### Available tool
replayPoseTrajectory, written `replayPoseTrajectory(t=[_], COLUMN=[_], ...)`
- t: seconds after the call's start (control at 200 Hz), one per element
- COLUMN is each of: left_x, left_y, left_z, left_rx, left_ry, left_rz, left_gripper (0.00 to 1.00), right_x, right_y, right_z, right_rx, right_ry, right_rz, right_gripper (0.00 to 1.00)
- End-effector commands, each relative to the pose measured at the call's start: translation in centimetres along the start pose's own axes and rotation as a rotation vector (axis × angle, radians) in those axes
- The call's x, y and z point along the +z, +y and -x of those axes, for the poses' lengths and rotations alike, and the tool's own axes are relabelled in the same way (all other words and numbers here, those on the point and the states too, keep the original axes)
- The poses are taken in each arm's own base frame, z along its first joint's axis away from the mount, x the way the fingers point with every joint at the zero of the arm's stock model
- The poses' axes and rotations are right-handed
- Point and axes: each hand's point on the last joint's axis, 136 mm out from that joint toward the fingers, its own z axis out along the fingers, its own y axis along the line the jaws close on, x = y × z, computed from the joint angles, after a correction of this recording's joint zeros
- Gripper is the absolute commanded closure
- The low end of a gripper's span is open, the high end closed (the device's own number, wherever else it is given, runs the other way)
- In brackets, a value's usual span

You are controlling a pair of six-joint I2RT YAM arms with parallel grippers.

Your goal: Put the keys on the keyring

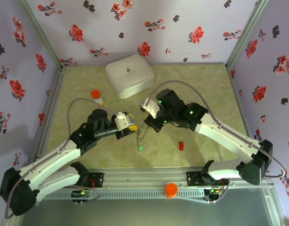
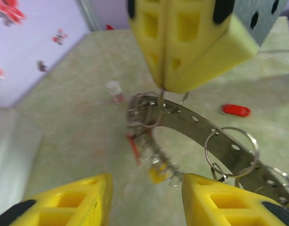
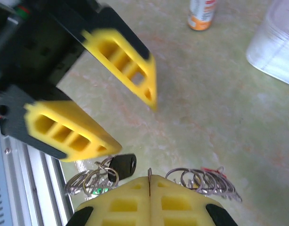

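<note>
Metal keyring (image 2: 187,120), bottle (image 3: 202,12) (label illegible)

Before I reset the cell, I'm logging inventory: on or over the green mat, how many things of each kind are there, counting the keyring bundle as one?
White case: 1
Orange-capped pill bottle: 1
Loose red key: 1
Keyring bundle, held by the right gripper: 1
Small white-capped bottle: 1
Total: 5

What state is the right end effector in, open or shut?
Shut. The right end effector has its yellow fingers pressed together, pinching the keyring.
</note>
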Motion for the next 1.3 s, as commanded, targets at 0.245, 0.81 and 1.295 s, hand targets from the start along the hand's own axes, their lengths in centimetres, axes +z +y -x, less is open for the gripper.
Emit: replayPoseTrajectory(t=[0.245, 0.81, 1.295], left_x=[0.3, -0.2, -0.4], left_y=[-2.0, -3.1, -2.7], left_z=[1.0, 1.2, 0.4], left_rx=[-0.048, -0.058, -0.056], left_ry=[-0.08, -0.131, -0.086], left_rz=[-0.149, -0.192, -0.158], left_gripper=[0.68, 0.77, 0.75], right_x=[1.0, 1.8, 1.7], right_y=[2.5, 2.5, 2.9], right_z=[-0.2, -0.4, -0.5], right_rx=[-0.174, -0.224, -0.228], right_ry=[0.015, 0.042, 0.034], right_rz=[0.088, 0.037, 0.056], right_gripper=[1.0, 1.0, 1.0])
